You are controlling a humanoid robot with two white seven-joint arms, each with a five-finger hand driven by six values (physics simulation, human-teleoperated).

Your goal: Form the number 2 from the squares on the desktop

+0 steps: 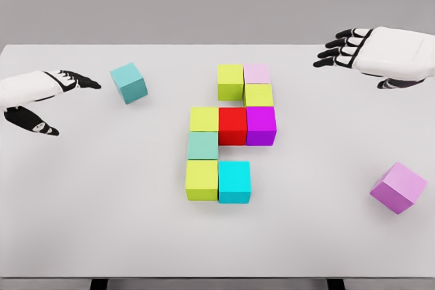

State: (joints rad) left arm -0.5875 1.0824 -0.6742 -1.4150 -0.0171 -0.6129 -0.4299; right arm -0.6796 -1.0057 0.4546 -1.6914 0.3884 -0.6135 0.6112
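Centrally, block figure (230, 134) upright, long axis near-far

The robot has two white arms with black fingers. The left hand (47, 96) comes in from the left edge of the picture. Its fingers point to the right and are spread apart. The thumb hangs lower than the other fingers, with a wide gap between them. This hand holds nothing.

The right hand (360, 49) comes in from the right edge, higher up in the picture. Its fingers point to the left and lie side by side, a little bent. This hand holds nothing too. The two hands are far apart.
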